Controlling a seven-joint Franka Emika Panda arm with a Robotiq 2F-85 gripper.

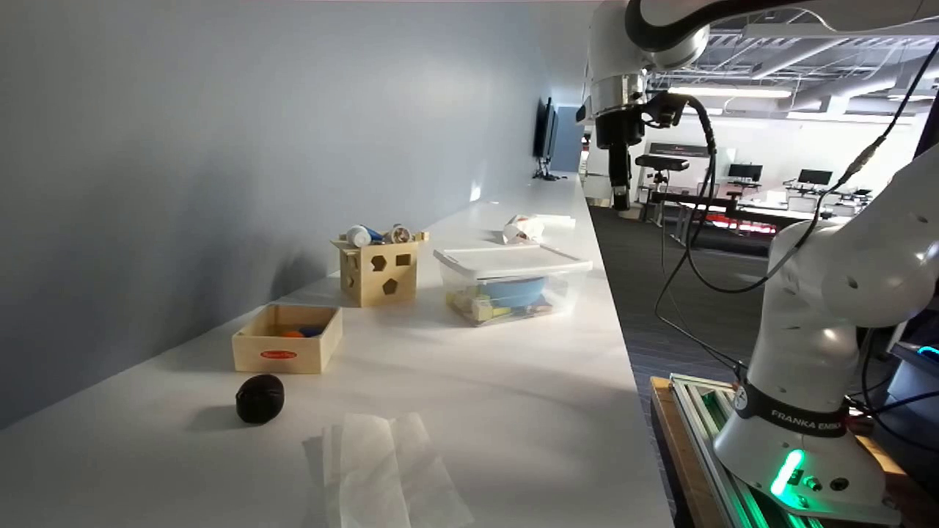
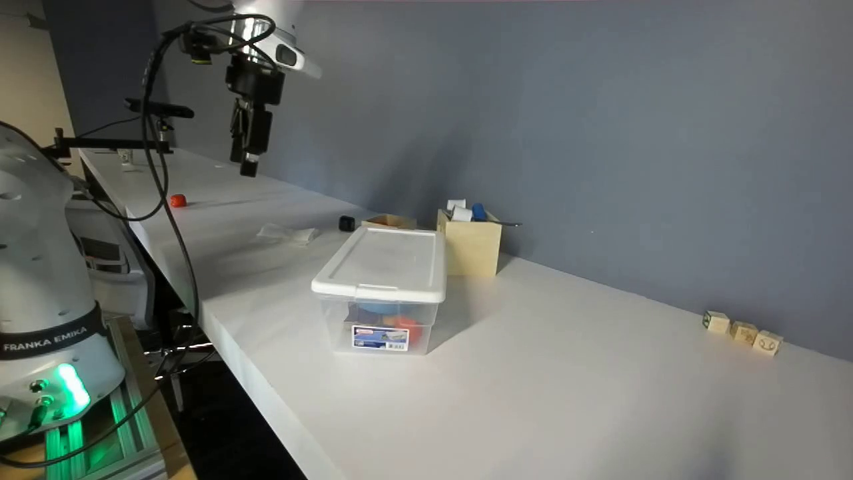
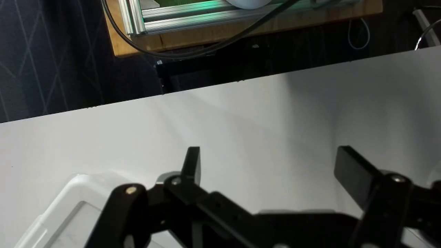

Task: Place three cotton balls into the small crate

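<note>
On the surface (image 1: 528,440), your small crate (image 1: 279,345) holds orange and dark-blue items (image 1: 312,331), with a dark cotton ball (image 1: 260,399) just beside it, a stocked tub (image 1: 517,258) well apart, and your end effector (image 3: 270,159) spread wide.

Room above small crate (image 1: 299,352), wall (image 1: 293,139) alongside, holed cube (image 1: 377,281) near

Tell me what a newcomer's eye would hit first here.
Likely the clear tub with its white lid, bulky on the white table. Next, in an exterior view, the dark ball, stark against that white, just outside the small crate. Then the glowing green strip on the arm's base, and the open tool hanging above the table.
</note>
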